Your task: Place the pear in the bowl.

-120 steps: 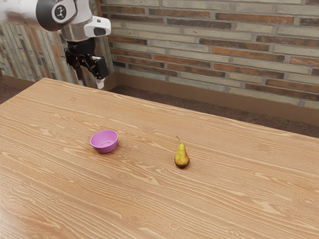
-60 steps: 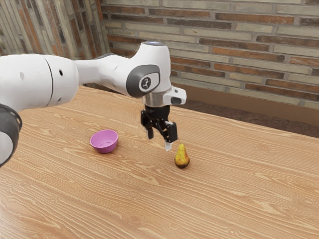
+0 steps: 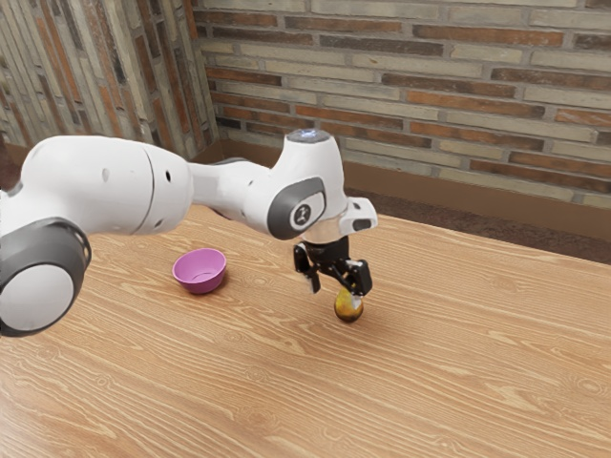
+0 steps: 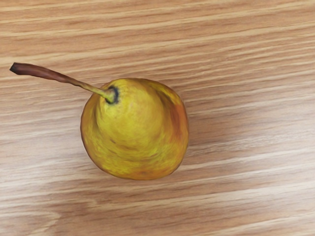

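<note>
Hovering w/ fingers spread wide & empty, gripper (image 3: pixel 335 295) is close over upright pear (image 3: pixel 349 312) on table (image 3: pixel 449 372); pink bowl (image 3: pixel 200 285) sits apart, bare inside. Arm (image 3: pixel 172 186) logo (image 3: pixel 302 215) too sm. to read.

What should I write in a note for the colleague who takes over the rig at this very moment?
Claw: open, low at the pear, not gripping it.
Pear: upright on the table, stem up.
Bowl: pink, empty, on the table toward the exterior view's left.
Done: claw is at the pear.
Left: grip, lift, place in bowl, release.
</note>
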You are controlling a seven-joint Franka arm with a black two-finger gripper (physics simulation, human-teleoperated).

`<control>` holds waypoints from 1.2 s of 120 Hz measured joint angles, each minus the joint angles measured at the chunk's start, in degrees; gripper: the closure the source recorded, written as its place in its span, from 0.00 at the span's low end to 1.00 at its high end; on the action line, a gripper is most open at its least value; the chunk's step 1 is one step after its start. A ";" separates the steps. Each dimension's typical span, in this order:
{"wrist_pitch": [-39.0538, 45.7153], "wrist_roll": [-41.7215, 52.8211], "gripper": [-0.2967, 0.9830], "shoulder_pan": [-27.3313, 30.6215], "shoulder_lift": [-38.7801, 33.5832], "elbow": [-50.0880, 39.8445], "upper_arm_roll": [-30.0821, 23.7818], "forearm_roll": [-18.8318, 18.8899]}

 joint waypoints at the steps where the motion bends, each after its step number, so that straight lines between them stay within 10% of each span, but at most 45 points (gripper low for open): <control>1: 0.21 -0.02 0.23 0.00 0.07 0.00 0.00 -0.02; 144: 10.32 3.04 0.34 0.09 7.93 2.41 1.59 -4.60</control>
